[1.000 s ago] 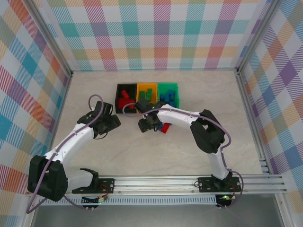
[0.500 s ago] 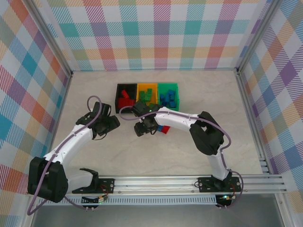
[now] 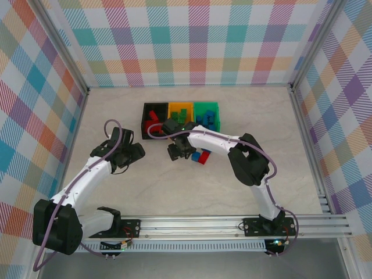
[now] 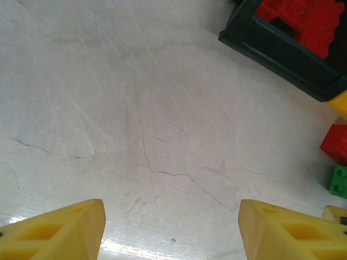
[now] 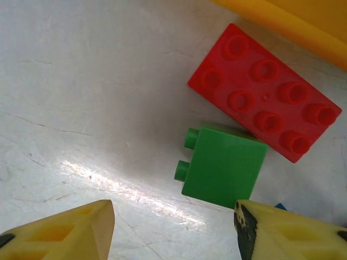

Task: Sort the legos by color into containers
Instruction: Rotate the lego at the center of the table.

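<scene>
The containers stand in a row at the back: black (image 3: 146, 124), orange-yellow (image 3: 181, 107) and green (image 3: 207, 106), with legos inside them. A red lego (image 5: 265, 92) lies flat by the orange-yellow container's wall (image 5: 282, 21). A green lego (image 5: 225, 165) lies on its side touching the red one. My right gripper (image 5: 173, 227) hovers open just short of the green lego, whose corner is by one fingertip (image 5: 271, 227). A red lego (image 3: 204, 158) and a blue lego (image 3: 196, 156) lie right of my right gripper (image 3: 177, 154). My left gripper (image 4: 171, 227) is open over bare table.
The black container's corner (image 4: 287, 51), with red legos (image 4: 303, 16) in it, is at the upper right of the left wrist view. A red lego (image 4: 336, 143) and a green lego (image 4: 340, 181) lie at its right edge. My left gripper (image 3: 135, 154) is left of the loose legos.
My right gripper has shifted slightly left and toward the containers, staying open over the loose legos. The left arm has drawn slightly left and its gripper is unchanged.
</scene>
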